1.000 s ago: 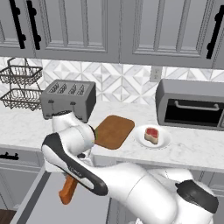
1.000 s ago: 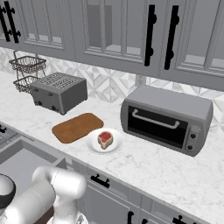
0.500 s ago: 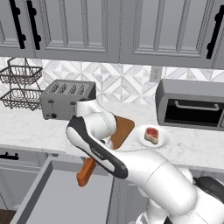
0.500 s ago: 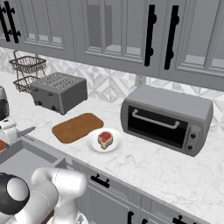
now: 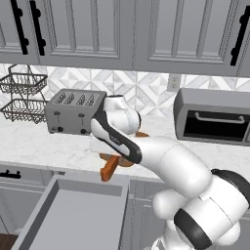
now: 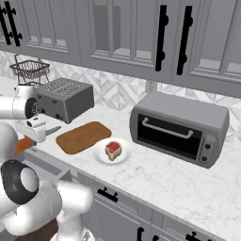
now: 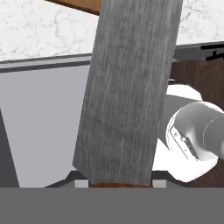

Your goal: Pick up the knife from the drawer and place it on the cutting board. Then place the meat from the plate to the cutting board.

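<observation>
Knife (image 5: 110,167) is up in the air, clamped in the gripper (image 6: 38,131), hanging just past the front edge of the marble surface (image 5: 44,146) and above the open drawer (image 5: 78,219). From the left base view the orange-brown handle sticks out low under the arm; from the right one the grey blade pokes toward the cutting board (image 6: 83,136) but isn't over it yet. In the hand view the blade (image 7: 127,92) runs straight up the middle with the grey drawer floor behind it.

Board lies flat in front of the toaster (image 6: 65,98), nothing on it. Meat (image 6: 113,149) sits on the plate (image 6: 101,157), which is just beside the board's right end. Toaster oven (image 6: 181,127) stands further right, 2 wire baskets (image 5: 22,95) far left.
</observation>
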Controlling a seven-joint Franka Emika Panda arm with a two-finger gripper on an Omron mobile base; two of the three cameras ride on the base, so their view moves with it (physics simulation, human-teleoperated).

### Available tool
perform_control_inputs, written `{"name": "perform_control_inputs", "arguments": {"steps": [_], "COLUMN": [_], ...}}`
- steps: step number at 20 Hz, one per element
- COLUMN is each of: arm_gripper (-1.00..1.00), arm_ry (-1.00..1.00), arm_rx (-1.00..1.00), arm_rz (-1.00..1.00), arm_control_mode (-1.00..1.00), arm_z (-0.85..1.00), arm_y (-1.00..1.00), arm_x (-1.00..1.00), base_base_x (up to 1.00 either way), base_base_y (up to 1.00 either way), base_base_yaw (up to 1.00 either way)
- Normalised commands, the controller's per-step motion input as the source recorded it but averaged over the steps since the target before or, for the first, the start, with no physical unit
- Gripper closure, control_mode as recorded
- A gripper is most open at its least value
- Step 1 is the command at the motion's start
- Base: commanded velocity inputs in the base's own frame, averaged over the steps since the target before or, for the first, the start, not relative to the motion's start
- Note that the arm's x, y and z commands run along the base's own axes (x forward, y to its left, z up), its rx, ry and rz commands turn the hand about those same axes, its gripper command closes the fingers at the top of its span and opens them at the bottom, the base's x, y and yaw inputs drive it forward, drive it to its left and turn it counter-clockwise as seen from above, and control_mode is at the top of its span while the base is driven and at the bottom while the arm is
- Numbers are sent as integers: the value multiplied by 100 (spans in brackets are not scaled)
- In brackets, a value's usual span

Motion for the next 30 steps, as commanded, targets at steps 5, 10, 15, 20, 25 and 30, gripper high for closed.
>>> {"name": "perform_control_inputs", "arguments": {"steps": [5, 10, 15, 20, 25, 30], "arm_gripper": [100, 100, 100, 100, 100, 100], "arm_ry": [4, 0, 0, -6, -5, -1], "arm_rx": [0, 0, 0, 0, 0, 0], "arm_rz": [0, 0, -1, -3, -2, 0], "arm_control_mode": [-100, -100, -100, -100, -100, -100], "arm_z": [-15, -19, -24, -35, -36, -37], "arm_y": [-32, -31, -27, -13, -10, -8], "arm_x": [88, 57, 44, 47, 55, 64], "base_base_x": [0, 0, 0, 0, 0, 0], "base_base_y": [0, 0, 0, 0, 0, 0], "base_base_yaw": [0, 0, 0, 0, 0, 0]}}
